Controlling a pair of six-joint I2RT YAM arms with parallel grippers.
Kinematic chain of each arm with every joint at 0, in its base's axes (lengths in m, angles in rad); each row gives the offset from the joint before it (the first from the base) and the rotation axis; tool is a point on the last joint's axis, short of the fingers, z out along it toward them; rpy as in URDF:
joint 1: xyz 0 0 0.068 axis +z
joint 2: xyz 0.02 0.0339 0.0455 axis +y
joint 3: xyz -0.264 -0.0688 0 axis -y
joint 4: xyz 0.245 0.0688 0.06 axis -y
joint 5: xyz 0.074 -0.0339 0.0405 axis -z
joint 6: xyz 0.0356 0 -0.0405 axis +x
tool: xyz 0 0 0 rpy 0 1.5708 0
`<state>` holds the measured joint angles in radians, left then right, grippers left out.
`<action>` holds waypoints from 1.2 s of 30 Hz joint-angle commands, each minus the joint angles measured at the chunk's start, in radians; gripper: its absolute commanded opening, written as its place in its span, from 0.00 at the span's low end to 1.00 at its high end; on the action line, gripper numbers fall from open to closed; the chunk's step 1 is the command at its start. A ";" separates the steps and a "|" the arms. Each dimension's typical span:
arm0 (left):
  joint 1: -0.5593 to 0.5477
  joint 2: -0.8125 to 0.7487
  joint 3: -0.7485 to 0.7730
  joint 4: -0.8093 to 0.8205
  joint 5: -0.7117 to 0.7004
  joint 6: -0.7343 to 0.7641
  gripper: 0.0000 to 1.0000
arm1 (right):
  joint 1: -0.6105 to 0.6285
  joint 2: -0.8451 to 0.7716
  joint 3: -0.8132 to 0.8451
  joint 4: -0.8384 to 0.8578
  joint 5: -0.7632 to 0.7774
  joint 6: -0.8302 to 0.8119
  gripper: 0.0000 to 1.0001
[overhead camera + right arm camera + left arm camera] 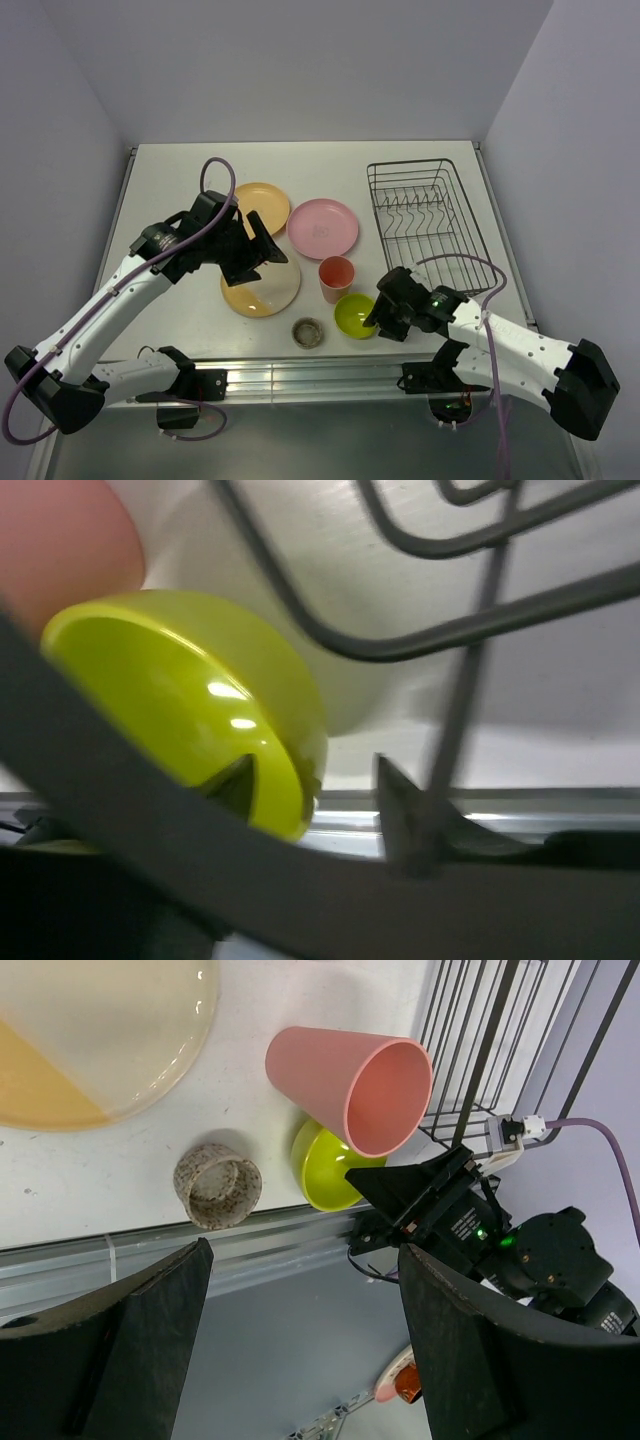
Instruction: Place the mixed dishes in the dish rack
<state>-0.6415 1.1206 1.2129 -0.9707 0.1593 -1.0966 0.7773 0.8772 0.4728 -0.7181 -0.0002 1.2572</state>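
The lime-green bowl (pixel 354 315) sits near the table's front edge, just in front of the upright pink cup (pixel 336 278). My right gripper (pixel 373 316) is open at the bowl's right side. In the right wrist view the right gripper (pixel 310 770) straddles the bowl (pixel 170 690) rim, one finger inside and one outside, with a gap left. My left gripper (pixel 265 248) hovers open and empty over the cream-and-yellow plate (pixel 262 290). The orange plate (pixel 264 205) and pink plate (pixel 323 227) lie further back. The small speckled grey bowl (pixel 308 332) stands at the front.
The dark wire dish rack (pixel 430 215) stands at the back right with nothing in it, close behind my right arm. A metal rail (pixel 300 378) runs along the near table edge. Grey walls close in the table on three sides.
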 commanded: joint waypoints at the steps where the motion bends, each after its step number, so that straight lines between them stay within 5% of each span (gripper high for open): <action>1: -0.006 -0.025 0.019 -0.011 -0.015 -0.003 0.81 | 0.060 0.031 0.006 0.040 0.077 0.051 0.54; 7: -0.004 -0.041 0.011 -0.010 -0.017 -0.008 0.81 | 0.106 0.042 0.036 0.011 0.124 0.056 0.01; 16: -0.033 -0.010 0.083 0.021 0.064 0.013 0.80 | 0.269 -0.020 0.231 -0.177 0.238 0.016 0.00; 24: -0.213 0.154 0.269 0.010 0.095 0.119 0.80 | 0.290 0.005 0.484 -0.207 0.235 -0.189 0.00; 30: -0.242 0.163 0.243 0.050 0.137 0.147 0.81 | 0.289 0.071 0.642 -0.216 0.163 -0.337 0.00; 36: -0.259 0.148 0.218 0.069 0.183 0.216 0.82 | 0.264 0.054 0.618 -0.118 -0.007 -0.404 0.00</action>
<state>-0.8894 1.2919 1.4433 -0.9459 0.2916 -0.9470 1.0565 0.9501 1.0809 -0.9253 0.1005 0.9173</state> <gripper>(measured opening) 0.821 0.066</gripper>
